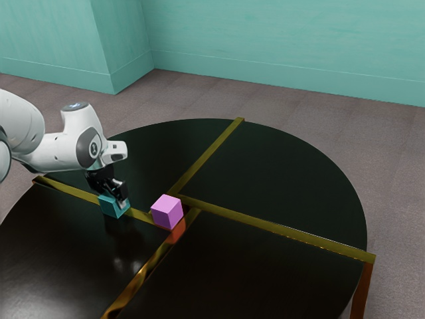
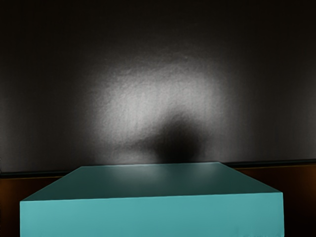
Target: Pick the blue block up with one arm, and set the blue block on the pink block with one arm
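Observation:
The blue block [image 1: 113, 207], teal in colour, sits over the gold strip on the exterior view's left part of the round black table [image 1: 279, 179]. My gripper [image 1: 115, 193] comes straight down on it, with the black fingers [image 1: 121, 191] against its upper sides, shut on it. In the wrist view the blue block [image 2: 153, 200] lies large and close under my hand. The pink block [image 1: 167, 211] stands near the crossing of the gold strips, a short way toward the exterior view's right of the blue block, apart from it.
Gold strips [image 1: 265, 226] cross the table and split it into quarters. An orange patch [image 1: 176, 230] shows just below the pink block. The table's edge [image 1: 362, 259] curves around on the exterior view's right, and a teal wall [image 1: 265, 33] stands behind.

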